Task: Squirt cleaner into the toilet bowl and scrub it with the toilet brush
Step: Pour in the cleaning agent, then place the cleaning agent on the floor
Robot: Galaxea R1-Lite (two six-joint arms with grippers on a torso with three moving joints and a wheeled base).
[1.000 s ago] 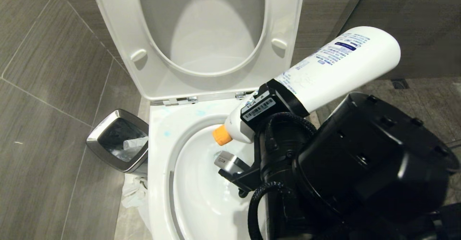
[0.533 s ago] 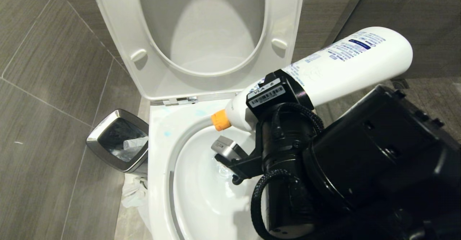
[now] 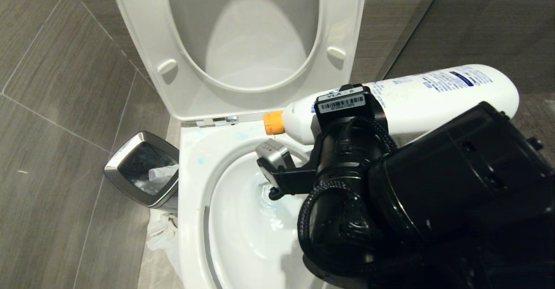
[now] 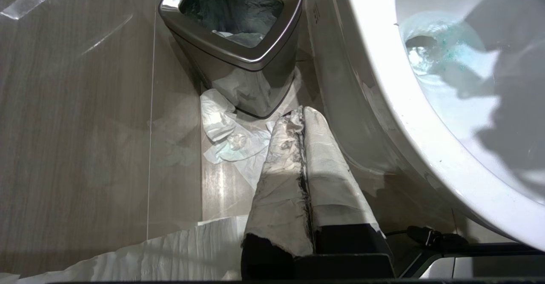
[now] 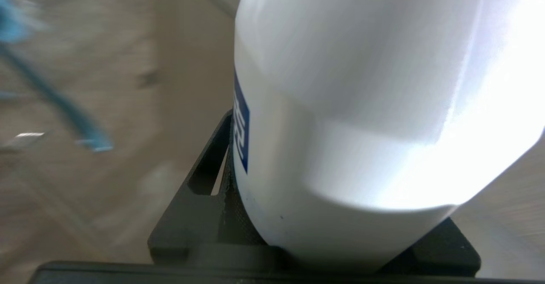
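Head view: right gripper (image 3: 342,120) clamped around the cleaner (image 3: 416,102), near the neck end of the white bottle. Bottle lying almost level above the back edge of the toilet bowl (image 3: 195,180), orange cap (image 3: 273,123) pointing toward the bowl's left side, base sticking out past the right edge. Seat and lid (image 3: 143,50) raised upright behind. Pale blue smears on the rim's back left corner. Steel waste bin (image 3: 143,170) on the floor just beside the bowl's left side, crumpled white paper (image 3: 161,230) at its foot.

Right wrist view: only the bottle's white body (image 5: 362,118) filling most of the picture, seated between the black fingers (image 5: 200,216), with a strip of blue label; blurred floor behind. Bowl not shown here.

Left wrist view: left gripper (image 4: 303,118) low beside the outside of the bowl, its two paper-wrapped fingers (image 4: 285,177) pressed together, nothing between them. Shown here: teal-blue liquid (image 4: 451,50) in the water at the bowl's bottom, and the bin's inside (image 4: 232,9) with its liner. More white paper (image 4: 230,135) on the floor between bin and gripper.

Toilet brush blurred at the left of the right wrist view.
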